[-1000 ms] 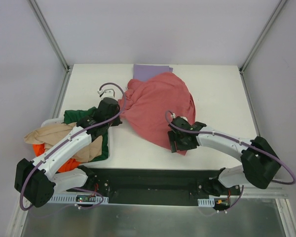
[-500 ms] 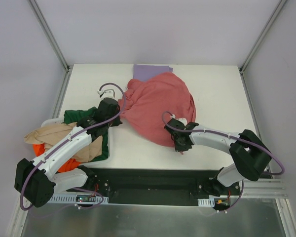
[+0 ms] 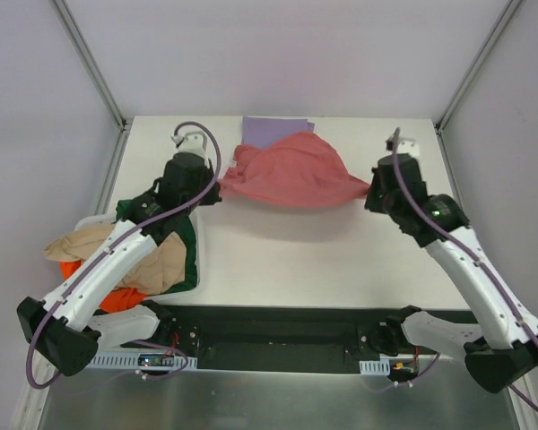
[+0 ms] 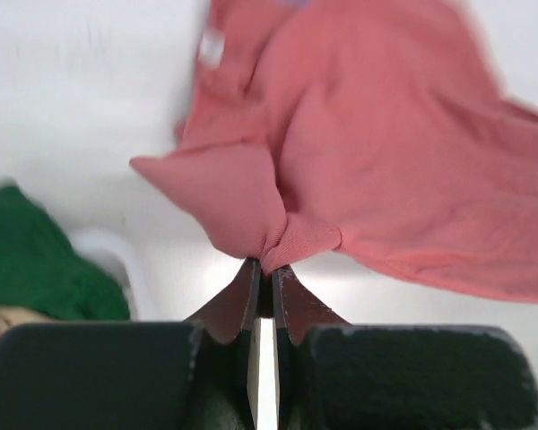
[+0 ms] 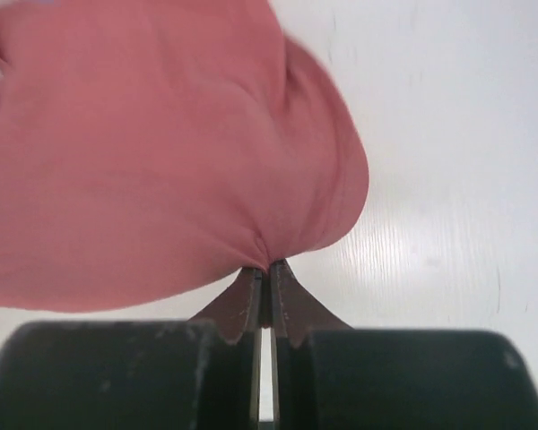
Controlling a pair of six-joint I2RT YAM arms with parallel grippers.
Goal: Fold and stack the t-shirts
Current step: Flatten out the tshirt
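Observation:
A salmon-red t-shirt (image 3: 291, 172) hangs stretched between my two grippers above the back of the table. My left gripper (image 3: 218, 190) is shut on its left edge, where the cloth (image 4: 278, 237) bunches at the fingertips (image 4: 267, 267). My right gripper (image 3: 370, 190) is shut on the right edge, pinching a fold (image 5: 269, 251) at its tips (image 5: 265, 267). A folded lilac t-shirt (image 3: 267, 131) lies flat behind the red one, partly hidden by it.
A white bin (image 3: 90, 222) at the left table edge holds a green (image 3: 148, 215), a tan (image 3: 94, 244) and an orange (image 3: 117, 296) garment. Slanted metal frame posts (image 3: 90, 63) stand at the back corners.
My right gripper closed on the red shirt's near edge and swung up and to the back right. The left gripper rose and moved back. The shirt went from a heap to a stretched span.

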